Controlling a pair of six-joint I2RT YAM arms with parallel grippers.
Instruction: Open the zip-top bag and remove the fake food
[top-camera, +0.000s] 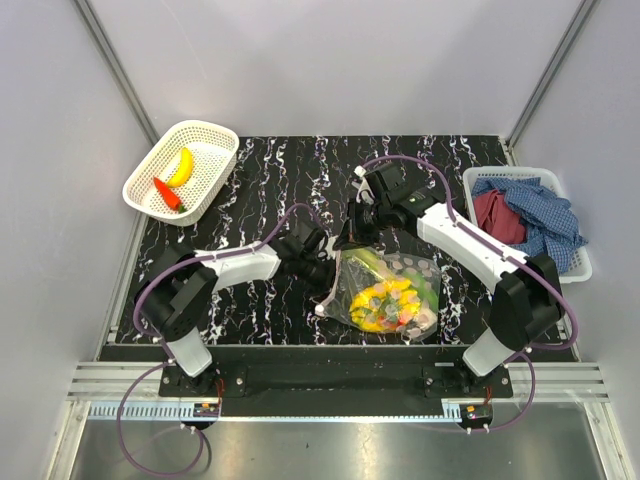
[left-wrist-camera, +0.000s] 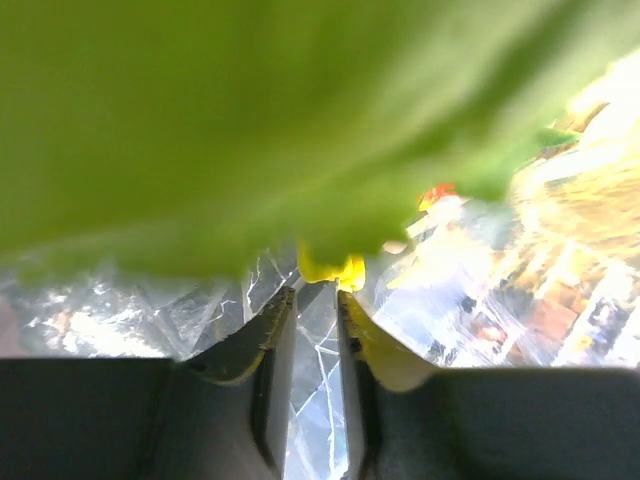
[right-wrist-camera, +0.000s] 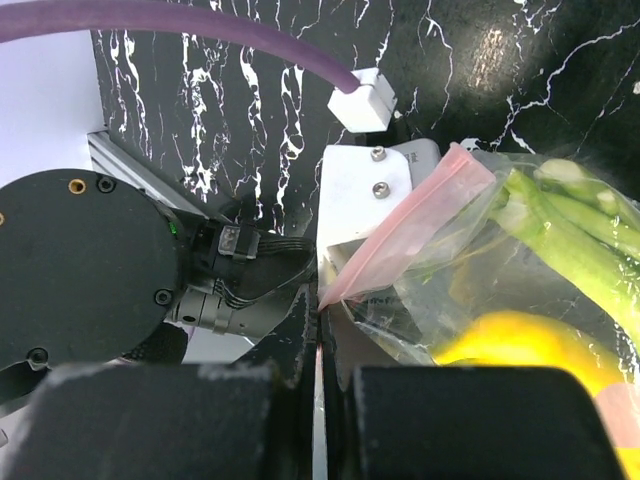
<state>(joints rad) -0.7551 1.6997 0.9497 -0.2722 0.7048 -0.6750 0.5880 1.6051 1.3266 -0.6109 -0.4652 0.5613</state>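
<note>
The right hand (right-wrist-camera: 319, 318) is pinched closed (the left hand (left-wrist-camera: 314, 298) narrowly parted).

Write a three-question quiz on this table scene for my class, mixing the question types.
1. True or false: the bag lies inside a basket.
2. The right arm's jaws are shut on: A the blue cloth; B the bag's pink zip edge; C a purple cable.
3. Name the two toy foods in the far-left basket.
Key: 1 false; 2 B; 3 banana and red chili.
</note>
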